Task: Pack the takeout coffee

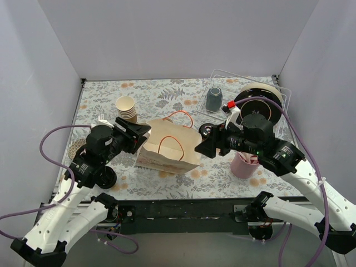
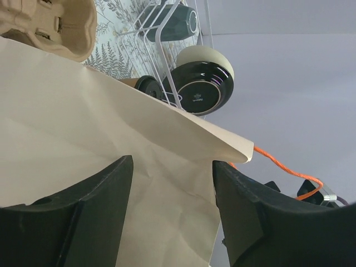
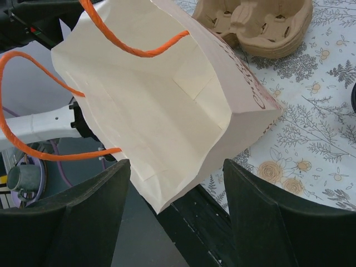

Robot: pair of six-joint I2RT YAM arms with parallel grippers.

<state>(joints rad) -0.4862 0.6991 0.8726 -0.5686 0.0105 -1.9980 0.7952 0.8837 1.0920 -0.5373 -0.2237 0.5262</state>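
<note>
Takeout coffee point(image 2: 148, 87) shows just past the edge of the paper bag point(image 2: 111, 167).

1. The left claw's point(image 2: 172, 167) two black fingers stand apart at the bottom, with bag paper showing in the gap.
2. Just past them the cream paper bag point(image 2: 83, 128) fills the view; its orange handle point(image 2: 281, 167) loops off to the claw's right.
3. Over the bag's edge peeks what looks like the takeout coffee point(image 2: 146, 86), its black lid showing.
4. Farther off, a white wire rack point(image 2: 158, 33) holds a black bowl point(image 2: 201, 92), a pale plate point(image 2: 203, 54) and a grey mug point(image 2: 175, 22).
5. A cardboard cup carrier point(image 2: 50, 25) sits far left.
</note>
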